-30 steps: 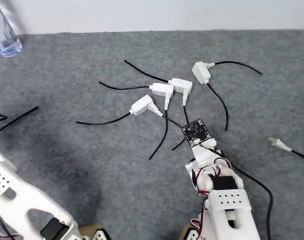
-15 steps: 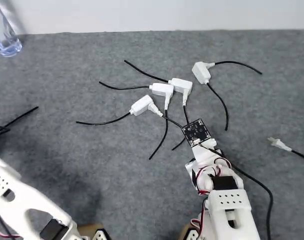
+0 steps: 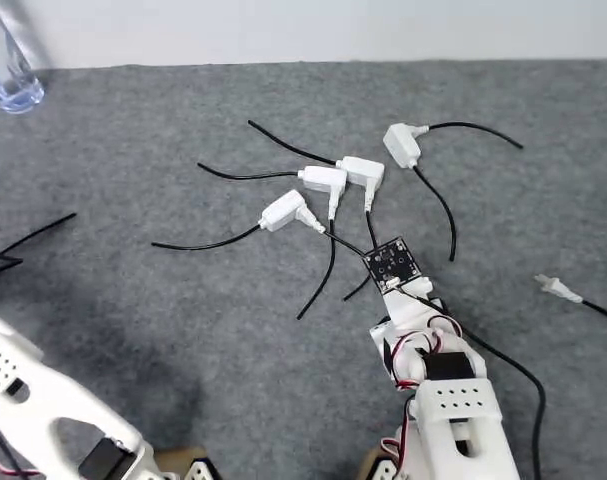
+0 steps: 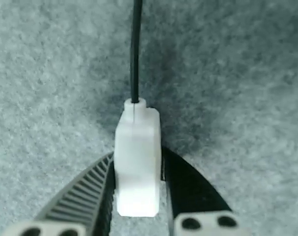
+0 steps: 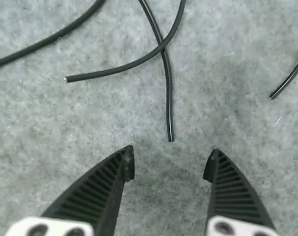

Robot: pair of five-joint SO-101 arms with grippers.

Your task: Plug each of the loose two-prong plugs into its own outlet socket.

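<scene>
On a grey felt-covered table [image 3: 133,320], the right arm [image 3: 448,400] stands low by a tangle of black cords [image 5: 169,98], the right tool [image 5: 172,156] spread wide and empty above the felt. The left tool [image 4: 137,164] is clamped on a white connector [image 4: 137,137] — its black cord running straight out over the felt. Four other white connectors [image 3: 323,180] lie clustered mid-table; a small two-prong plug [image 3: 555,288] sits well apart from them, off to the right arm's side.
</scene>
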